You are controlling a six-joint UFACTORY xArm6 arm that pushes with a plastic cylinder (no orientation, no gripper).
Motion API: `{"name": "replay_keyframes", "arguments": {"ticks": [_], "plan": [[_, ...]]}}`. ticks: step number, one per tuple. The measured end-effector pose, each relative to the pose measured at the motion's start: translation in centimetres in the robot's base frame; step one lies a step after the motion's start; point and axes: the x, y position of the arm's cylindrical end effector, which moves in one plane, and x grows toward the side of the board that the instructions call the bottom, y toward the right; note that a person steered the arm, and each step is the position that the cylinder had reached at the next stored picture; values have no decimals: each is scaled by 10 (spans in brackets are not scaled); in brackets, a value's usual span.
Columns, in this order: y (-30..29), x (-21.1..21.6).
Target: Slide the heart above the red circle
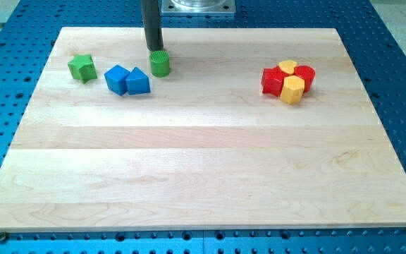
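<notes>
- At the far left of the wooden board (203,162), my tip (154,49) comes down just behind the green cylinder (160,64); whether it touches the cylinder's far rim cannot be told. Being a bare rod, it has nothing to open or close and grasps nothing.
- Left of the cylinder, two blue blocks sit touching each other: a blue cube-like block (117,78) and a blue triangular block (138,82). A green star (82,67) lies farther left, close to the board's left edge.
- Well apart, at the far right, four blocks are packed tightly together: a yellow heart (287,67) at the far side, a red circle (306,74) just right of it, a red block (271,80) on the left whose shape I cannot make out, and a yellow hexagon (292,89) nearest the viewer.
- The heart touches its neighbours and lies far from my tip.
- Open wood spans the whole middle and near half of the board, and a wide gap separates the two groups.
- Both groups sit near the far edge; blue perforated table (400,106) surrounds the board.
</notes>
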Motion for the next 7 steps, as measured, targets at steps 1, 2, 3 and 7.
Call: {"name": "replay_keyframes", "arguments": {"ticks": [1, 2, 3, 7], "plan": [[0, 1], [1, 1], [0, 1], [59, 33]]}}
